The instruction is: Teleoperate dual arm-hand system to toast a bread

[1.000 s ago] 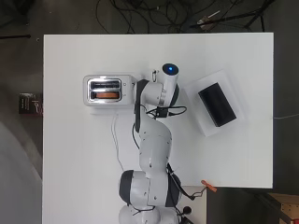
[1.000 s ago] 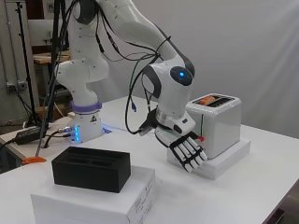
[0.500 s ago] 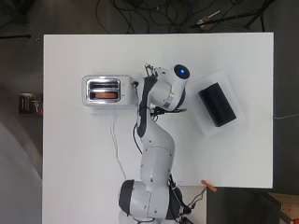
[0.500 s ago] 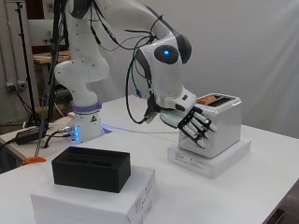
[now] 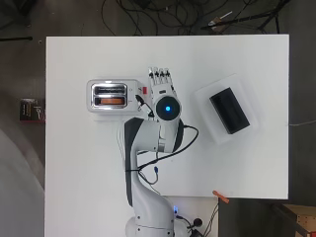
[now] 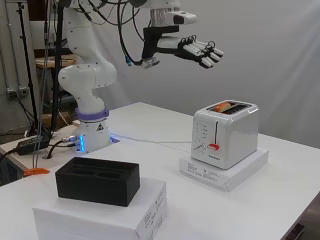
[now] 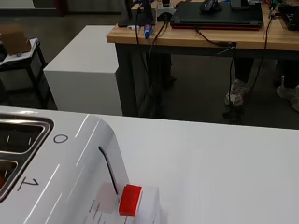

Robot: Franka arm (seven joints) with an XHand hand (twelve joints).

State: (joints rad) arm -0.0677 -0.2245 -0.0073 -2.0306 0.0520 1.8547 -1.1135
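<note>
high above the toaster point(image 6: 225, 132) the hand point(image 6: 197, 50) hovers, fingers straight, holding nothing; bread point(image 5: 109, 100) sits in one slot

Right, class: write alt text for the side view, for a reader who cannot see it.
The robot's hand hangs open in the air, fingers straight, above a white toaster with bread in one slot and its red lever low. The toaster stands on a flat white box; nearer the camera, a black tray rests on another white box.

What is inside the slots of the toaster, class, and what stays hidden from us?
One slot of the toaster holds a slice of bread, its orange-brown top edge showing. The other slot looks empty. The rest of the slice is covered by the toaster's walls.
</note>
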